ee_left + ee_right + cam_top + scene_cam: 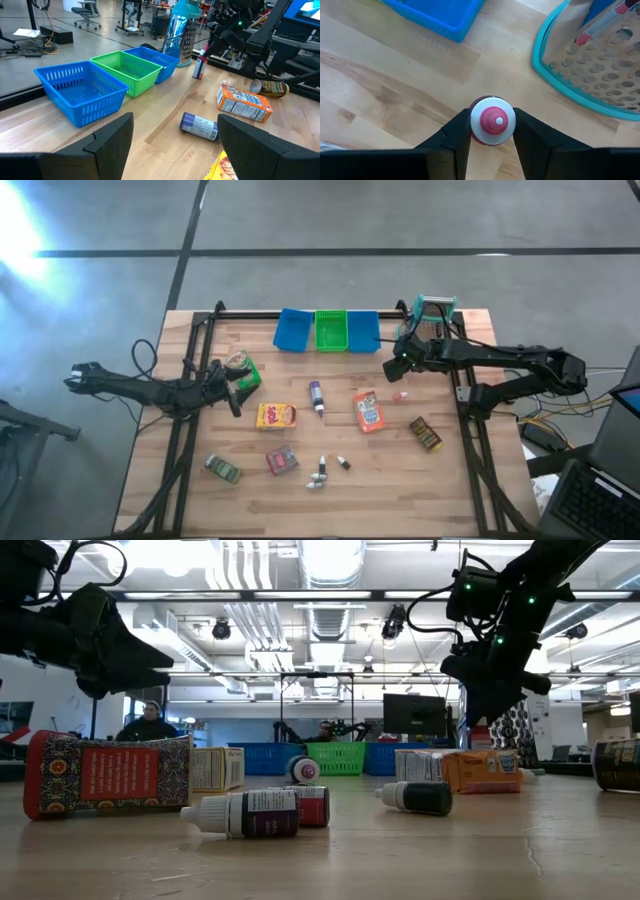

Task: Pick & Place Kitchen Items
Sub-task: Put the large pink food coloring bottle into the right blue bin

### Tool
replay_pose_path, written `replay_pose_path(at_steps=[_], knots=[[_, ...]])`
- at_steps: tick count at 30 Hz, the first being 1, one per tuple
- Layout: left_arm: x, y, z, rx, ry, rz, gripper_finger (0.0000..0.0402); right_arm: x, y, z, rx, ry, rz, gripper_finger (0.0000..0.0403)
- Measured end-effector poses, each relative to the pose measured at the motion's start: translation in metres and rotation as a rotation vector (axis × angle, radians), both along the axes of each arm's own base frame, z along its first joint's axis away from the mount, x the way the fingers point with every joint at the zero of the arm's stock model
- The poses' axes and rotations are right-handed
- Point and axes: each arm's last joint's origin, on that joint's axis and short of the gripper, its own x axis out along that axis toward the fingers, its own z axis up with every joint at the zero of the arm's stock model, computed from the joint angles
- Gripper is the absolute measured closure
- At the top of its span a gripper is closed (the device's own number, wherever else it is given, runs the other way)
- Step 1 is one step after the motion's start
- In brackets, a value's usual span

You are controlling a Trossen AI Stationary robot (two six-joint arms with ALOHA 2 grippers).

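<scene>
- The right gripper [492, 137] has its two fingers [455, 137] narrowed around a small white bottle with a pink-red cap [492, 122]; both pads press the bottle's sides, so it is gripped (seen cap-on from the wrist).
- In the high view this gripper [400, 366] sits at about 2 o'clock on the table [400, 500], just beside the metal grater with a teal handle [436, 312] and near the right-hand blue bin [362, 330].
- The left gripper [175, 142] holds its fingers [107, 140] well apart with nothing between them; it hovers at about 9 o'clock in the high view [228, 385], next to a green packet [243, 368].
- Ahead of those open fingers lie a purple bottle [199, 125] on its side and an orange box [244, 102], both clear of the pads.
- Labels: printing shows on the orange box and on the yellow-red box [276, 416], but none of it can be read.
- Middle of the table: the purple bottle [316, 395] lies near the centre, the orange box [368, 410] at 3 o'clock of it.
- Toward 6 o'clock lie a pink-red packet [282, 461] and small bottles [322, 472]; a brown packet [426, 433] lies at 4 o'clock.
- The green bin [331, 330] stands between the two blue ones at 12 o'clock.
</scene>
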Motion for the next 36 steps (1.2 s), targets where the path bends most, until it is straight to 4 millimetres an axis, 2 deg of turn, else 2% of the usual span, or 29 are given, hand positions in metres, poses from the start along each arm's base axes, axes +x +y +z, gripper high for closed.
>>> replay_pose_path(at_steps=[9, 17, 21, 25, 32, 36], knots=[[0.000, 0.000, 0.000, 0.000, 0.000, 0.000, 0.0108, 0.000, 0.000, 0.000, 0.000, 0.001, 0.002, 0.0270], [0.000, 0.000, 0.000, 0.000, 0.000, 0.000, 0.0108, 0.001, 0.000, 0.000, 0.014, -0.008, 0.012, 0.0287], [0.000, 0.000, 0.000, 0.000, 0.000, 0.000, 0.0108, 0.003, 0.000, 0.003, 0.025, -0.021, 0.023, 0.0278], [0.000, 0.000, 0.000, 0.000, 0.000, 0.000, 0.0108, 0.008, -0.001, 0.013, 0.018, -0.047, 0.056, 0.0271], [0.000, 0.000, 0.000, 0.000, 0.000, 0.000, 0.0108, 0.017, -0.004, 0.033, 0.003, -0.103, 0.128, 0.0288], [0.000, 0.000, 0.000, 0.000, 0.000, 0.000, 0.0108, 0.023, -0.005, 0.048, -0.016, -0.145, 0.155, 0.0275]])
